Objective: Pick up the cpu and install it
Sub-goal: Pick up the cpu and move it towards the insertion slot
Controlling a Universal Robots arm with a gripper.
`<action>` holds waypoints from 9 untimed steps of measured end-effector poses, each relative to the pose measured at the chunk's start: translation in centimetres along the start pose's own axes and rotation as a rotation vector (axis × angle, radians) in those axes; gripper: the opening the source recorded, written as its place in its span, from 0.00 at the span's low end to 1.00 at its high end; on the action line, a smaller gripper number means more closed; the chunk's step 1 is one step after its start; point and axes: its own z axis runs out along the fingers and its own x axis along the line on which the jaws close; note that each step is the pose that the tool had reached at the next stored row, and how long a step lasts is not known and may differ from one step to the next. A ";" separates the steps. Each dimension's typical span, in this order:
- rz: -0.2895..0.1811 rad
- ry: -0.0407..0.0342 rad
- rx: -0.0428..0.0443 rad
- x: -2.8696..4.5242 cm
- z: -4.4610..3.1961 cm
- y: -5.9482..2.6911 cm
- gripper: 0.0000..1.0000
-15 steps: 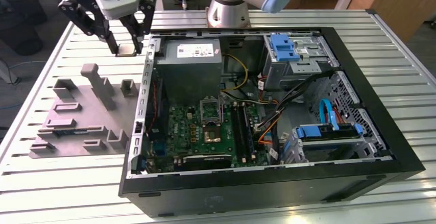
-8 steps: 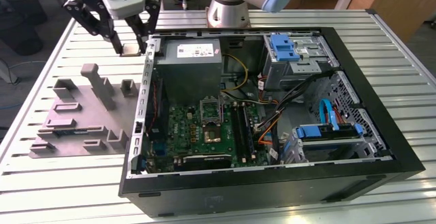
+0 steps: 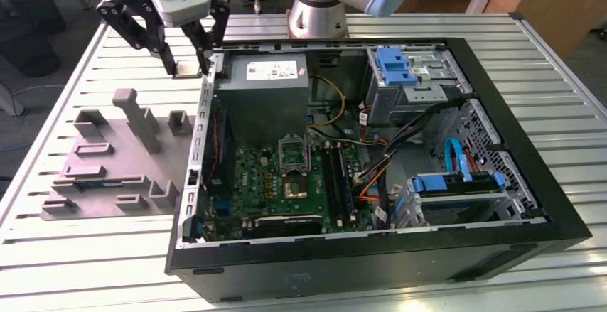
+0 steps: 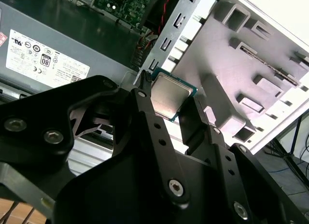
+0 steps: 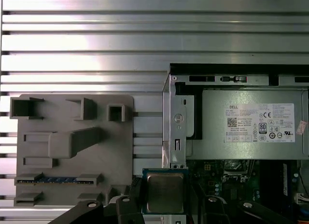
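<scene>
We see the gripper (image 3: 190, 67) narrowed onto the cpu (image 4: 169, 95), pinching two opposite edges. The chip hangs in the air over the case (image 3: 559, 212) wall, at the corner by the power supply (image 3: 270, 84), between that box and the tray (image 3: 114, 163). In the second wrist view the fingers (image 4: 149, 122) hide the chip's lower part. In the first wrist view the cpu (image 5: 165, 191) is cut off at the picture's edge. In the exterior view it is only a pale speck between the fingertips, hard to make out. The arm's upper part is cut off there. Case and tray sit on the slatted table (image 3: 76, 255), tray toward the exterior view's left edge. Cables cover part of the motherboard (image 3: 284, 184).
</scene>
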 end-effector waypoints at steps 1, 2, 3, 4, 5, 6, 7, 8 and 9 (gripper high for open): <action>0.000 0.0000 0.0000 -0.01 0.00 0.00 0.47; 0.000 0.0001 0.0001 -0.01 -0.01 0.00 0.47; 0.000 0.0000 0.0001 -0.02 0.00 0.00 0.47; 0.000 0.0000 0.0000 -0.02 0.00 0.00 0.47; 0.000 0.0000 0.0001 -0.02 0.00 0.00 0.47; 0.000 0.0000 0.0000 -0.06 0.00 0.00 0.47; 0.000 0.0001 0.0001 -0.13 0.00 0.01 0.47; 0.000 0.0000 0.0000 -0.22 0.00 0.01 0.47; 0.000 0.0001 0.0001 -0.33 0.00 0.01 0.47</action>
